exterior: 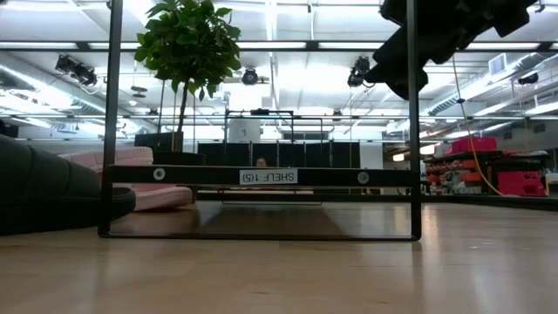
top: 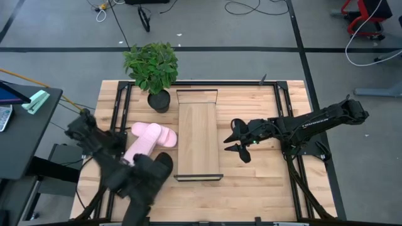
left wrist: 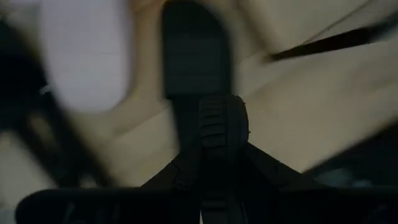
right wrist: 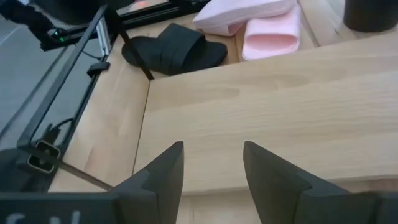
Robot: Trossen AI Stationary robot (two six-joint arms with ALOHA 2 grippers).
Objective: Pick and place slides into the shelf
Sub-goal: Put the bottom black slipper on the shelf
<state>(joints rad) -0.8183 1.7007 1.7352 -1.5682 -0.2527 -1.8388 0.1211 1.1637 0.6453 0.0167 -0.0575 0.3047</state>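
My left gripper hangs over the table's near left part, shut on a black slide. A second black slide lies flat on the table below it, just left of the shelf's near end. Two pink slides lie one partly on top of the other farther back, left of the shelf. The shelf, a pale wood board in a thin black frame, stands at the table's middle. My right gripper is open above the shelf's right side, touching nothing. My left gripper pinches the black slide between its two fingers from above, pointing steeply down. The slide's treaded sole faces the wrist camera, and its rounded free end hangs below the fingers, clear of the table. The dark fingers hide the part they hold.
A potted plant stands at the far edge, just left of the shelf's far end. Black rails run along the table's left and right sides. Bare wood lies near the front edge, right of the shelf.
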